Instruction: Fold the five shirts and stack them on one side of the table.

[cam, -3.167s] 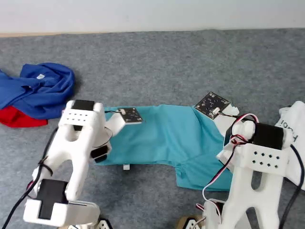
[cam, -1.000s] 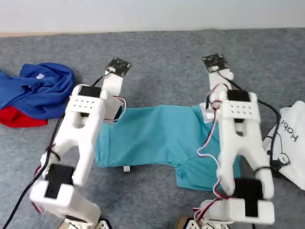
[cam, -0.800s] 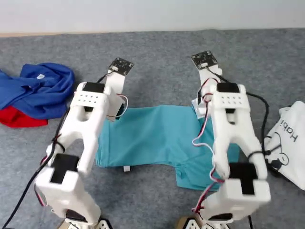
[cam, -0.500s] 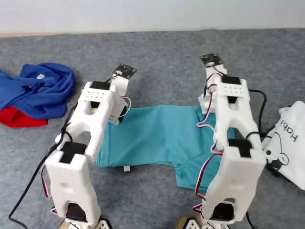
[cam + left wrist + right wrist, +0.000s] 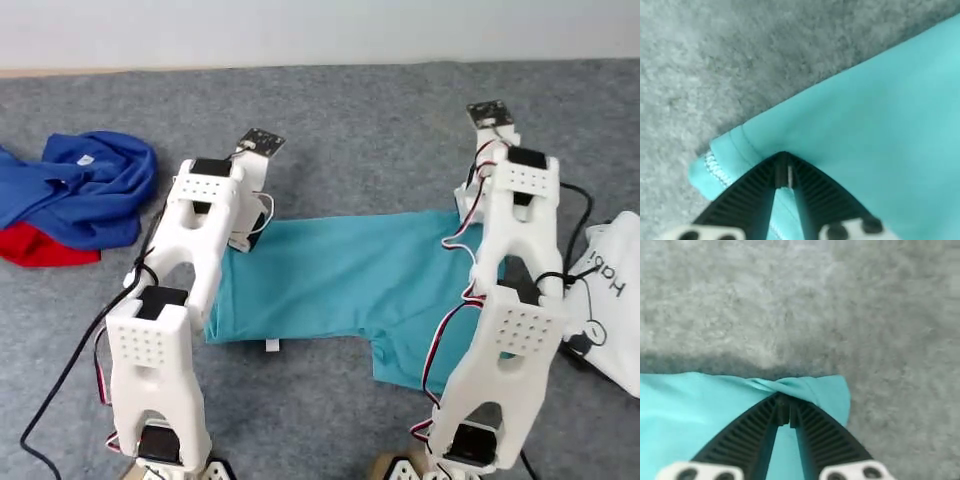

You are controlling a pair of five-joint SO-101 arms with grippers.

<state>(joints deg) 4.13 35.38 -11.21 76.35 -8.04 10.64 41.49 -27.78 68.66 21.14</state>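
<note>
From the high view, the teal cotton T-shirt (image 5: 340,280) lies spread across the middle of the grey felt-covered table (image 5: 380,110), with one sleeve poking toward the near edge. Both arms are stretched out over it to its far edge. The left gripper (image 5: 244,237) sits at the far left corner and the right gripper (image 5: 468,207) at the far right corner, well apart. I take this as a hold meant to draw that edge taut and level, so the cloth can be carried over in one clean fold. A crumpled royal-blue shirt (image 5: 85,185) lies on a red garment (image 5: 35,248) at the left edge, and a white printed shirt (image 5: 612,285) lies at the right edge. All three are apart from the teal one and apparently waiting their turn. No folded stack is to be seen, so the task looks early. In the left wrist view the left gripper (image 5: 783,172) has its ribbed black jaws clenched on the teal cotton T-shirt (image 5: 880,125) just inside the stitched hem corner (image 5: 715,165), and the fabric puckers at the pinch. In the right wrist view the right gripper (image 5: 784,412) is likewise clamped on the teal cotton T-shirt (image 5: 695,400), with a small twist of cloth bunched at its tips and the corner sticking out beside them. So shallow a bite could slip once the edge is lifted.
</note>
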